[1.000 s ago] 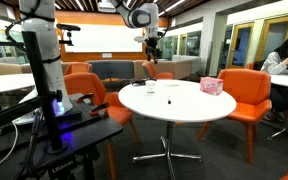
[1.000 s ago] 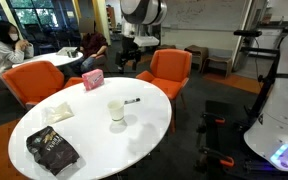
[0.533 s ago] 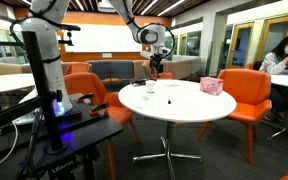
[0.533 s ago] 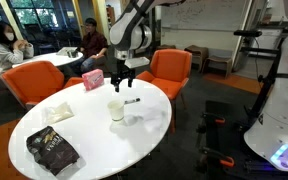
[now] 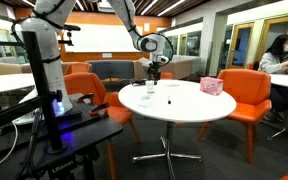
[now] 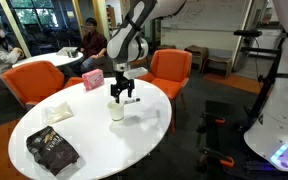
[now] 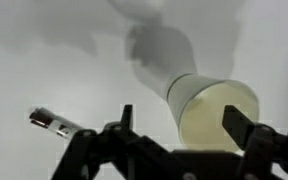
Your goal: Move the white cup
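The white cup [image 6: 116,110] stands upright on the round white table [image 6: 84,140]; it also shows in an exterior view [image 5: 150,86] and in the wrist view [image 7: 216,110], where I look down into its mouth. My gripper [image 6: 123,95] hangs open just above the cup, its two dark fingers [image 7: 180,125] spread, one left of the cup and one over its right rim. It holds nothing. A tiny dark object [image 7: 54,123] lies on the table beside the cup.
A pink box [image 6: 92,80] stands at the table's far side, also seen in an exterior view [image 5: 211,86]. A dark snack bag [image 6: 51,150] and a white napkin [image 6: 59,112] lie on the table. Orange chairs [image 6: 169,70] ring it. People sit behind.
The arm has come down from high behind the table to just over the white cup. The cup has not moved.
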Tool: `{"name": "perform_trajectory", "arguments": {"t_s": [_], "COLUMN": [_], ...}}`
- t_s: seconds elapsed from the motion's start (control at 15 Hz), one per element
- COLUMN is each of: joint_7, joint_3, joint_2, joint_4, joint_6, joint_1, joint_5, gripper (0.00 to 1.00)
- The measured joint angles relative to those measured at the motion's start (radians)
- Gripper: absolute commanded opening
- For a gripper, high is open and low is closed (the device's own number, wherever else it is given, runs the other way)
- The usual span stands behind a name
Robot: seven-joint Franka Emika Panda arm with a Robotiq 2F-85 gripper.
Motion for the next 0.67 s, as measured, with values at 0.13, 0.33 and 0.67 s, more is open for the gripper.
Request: {"name": "perform_trajectory", "arguments": {"t_s": [0.13,0.33,0.67], "joint_7": [0.000,0.000,-0.003], "joint_3": [0.003,0.003,0.006], "joint_2": [0.019,0.039,0.041], "joint_4": [0.004,0.013,0.016], "joint_6": [0.000,-0.001,0.000], "joint_1": [0.000,0.000,0.001], "joint_5": [0.000,-0.002,-0.017], "gripper": [0.49,0.27,0.00]}}
